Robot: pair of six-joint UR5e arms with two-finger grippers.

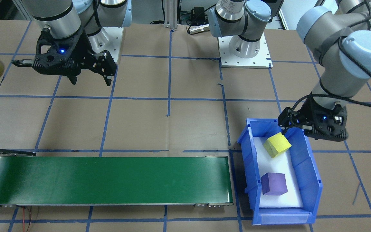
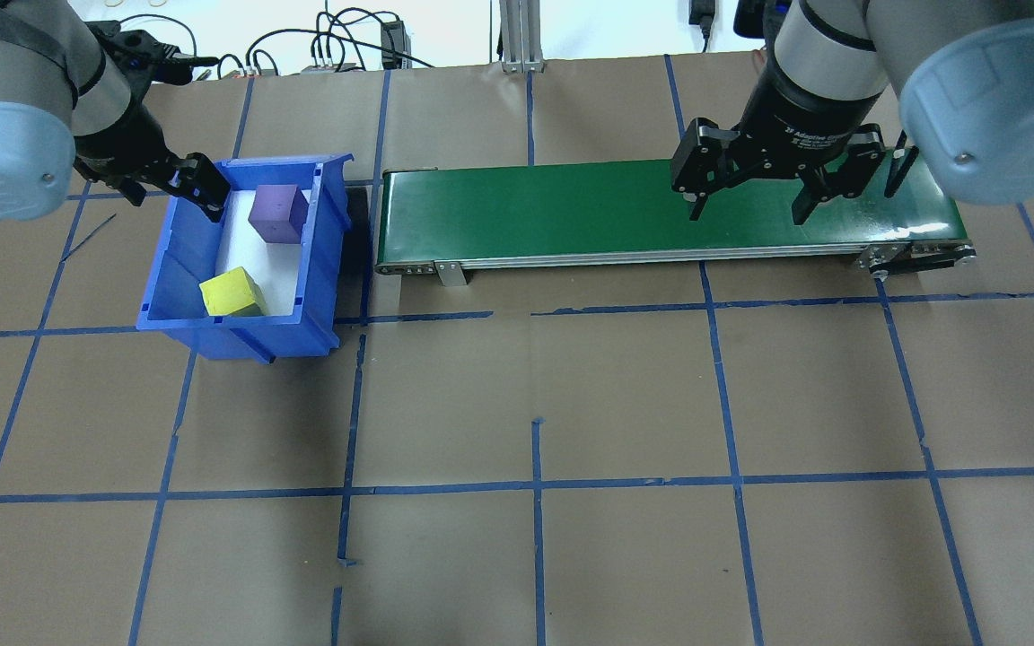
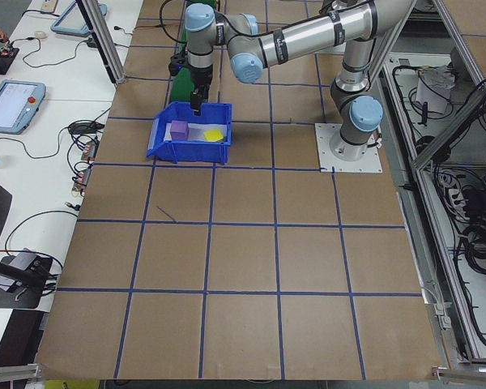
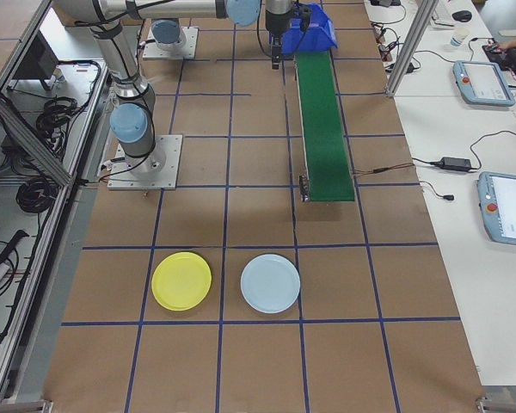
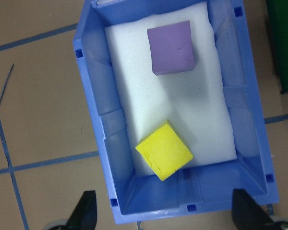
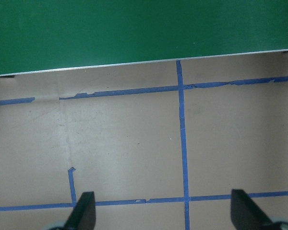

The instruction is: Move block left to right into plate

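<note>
A: Which step are we on?

B: The start, I think. The left gripper (image 1: 290, 124) hangs over the rim of the blue bin (image 1: 314, 180), fingers spread w/ nothing in them. No block picked yet.

A: Where are the blocks?

B: Both in the bin on white foam — a yellow block (image 1: 277, 145) near the fingers, tilted, and a purple block (image 1: 274, 183) at the other end.

A: And the right gripper (image 2: 748, 193)?

B: Up over the table beside the green belt (image 2: 661, 211), fingers spread, holding nothing.

A: The plate?

B: The yellow plate (image 4: 181, 280) sits on the table far past the belt's end, beside a pale blue plate (image 4: 271, 283).

A: Next move?

B: Prob. go down over the yellow block, turn to fit its tilt, then pinch — the bin wall is close, so careful.
</note>
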